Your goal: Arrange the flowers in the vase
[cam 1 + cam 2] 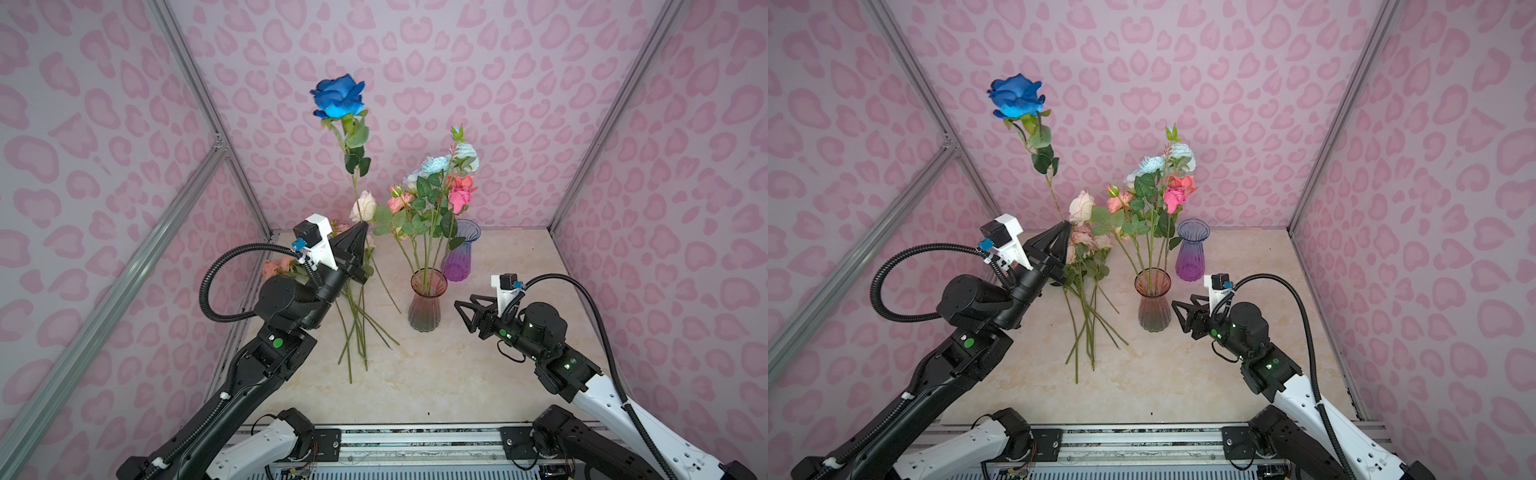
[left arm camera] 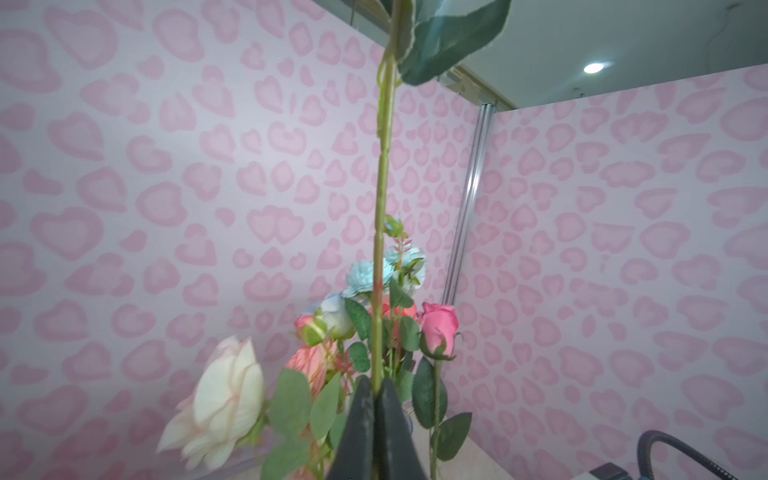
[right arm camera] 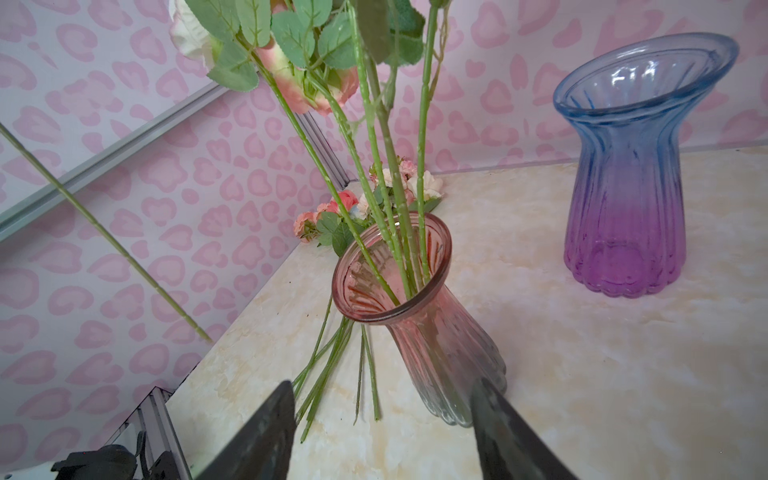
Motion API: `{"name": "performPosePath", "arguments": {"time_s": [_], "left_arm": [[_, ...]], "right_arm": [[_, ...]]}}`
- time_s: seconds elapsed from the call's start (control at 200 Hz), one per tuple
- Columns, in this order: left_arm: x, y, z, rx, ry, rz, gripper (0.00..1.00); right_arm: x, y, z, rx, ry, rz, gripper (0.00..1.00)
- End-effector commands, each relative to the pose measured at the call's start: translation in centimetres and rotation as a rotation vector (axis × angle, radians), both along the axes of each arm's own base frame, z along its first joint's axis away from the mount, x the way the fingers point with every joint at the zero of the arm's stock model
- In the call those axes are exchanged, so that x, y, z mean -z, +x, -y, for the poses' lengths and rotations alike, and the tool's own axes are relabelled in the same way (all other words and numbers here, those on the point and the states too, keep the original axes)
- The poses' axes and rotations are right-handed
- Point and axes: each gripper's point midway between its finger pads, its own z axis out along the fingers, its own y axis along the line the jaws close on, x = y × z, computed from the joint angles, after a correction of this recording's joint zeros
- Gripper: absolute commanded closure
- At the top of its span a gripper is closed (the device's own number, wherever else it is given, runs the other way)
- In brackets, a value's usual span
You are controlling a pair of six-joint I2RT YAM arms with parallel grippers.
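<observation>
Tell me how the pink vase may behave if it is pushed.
The pink vase looks like ribbed glass, so probably hard, smooth and breakable. Tall flowers stand in it, so a push near the rim may tip it. A low push would likely slide it on the table.

On the table (image 1: 478, 386), flowers (image 1: 432, 195) are sitting in the front vase (image 1: 428, 309). The back vase (image 1: 459, 259) is standing just behind it, to the right. To the left, loose flowers (image 1: 358, 328) are lying flat. The left gripper (image 1: 362, 227) is holding one flower (image 1: 338, 97) up above them. The right gripper (image 1: 465, 309) is hanging right of the front vase.
</observation>
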Motion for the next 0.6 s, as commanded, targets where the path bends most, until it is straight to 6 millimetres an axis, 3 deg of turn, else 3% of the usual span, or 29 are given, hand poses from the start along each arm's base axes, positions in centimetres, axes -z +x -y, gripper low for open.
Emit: {"name": "performPosePath", "arguments": {"time_s": [0.0, 0.145, 0.315, 0.45, 0.595], "left_arm": [[-4.5, -1.3, 1.8, 0.004, -0.009, 0.208, 0.97], [-4.4, 0.8, 6.0, 0.004, 0.045, 0.256, 0.97], [-1.2, 3.5, 9.7, -0.003, 0.106, 0.233, 0.97], [1.4, 5.4, 10.9, -0.034, 0.130, 0.198, 0.97], [4.1, 5.8, 12.0, -0.027, 0.173, 0.160, 0.97]], "right_arm": [[-0.3, -0.1, 0.1, -0.002, -0.009, 0.014, 0.32], [-0.2, -0.5, 0.3, -0.003, -0.005, 0.016, 0.33], [0.3, -0.8, 0.9, 0.013, -0.015, 0.021, 0.32], [1.0, -0.8, 1.0, 0.015, -0.019, 0.008, 0.32], [1.2, -0.8, 1.2, 0.022, -0.014, 0.008, 0.32]]}}
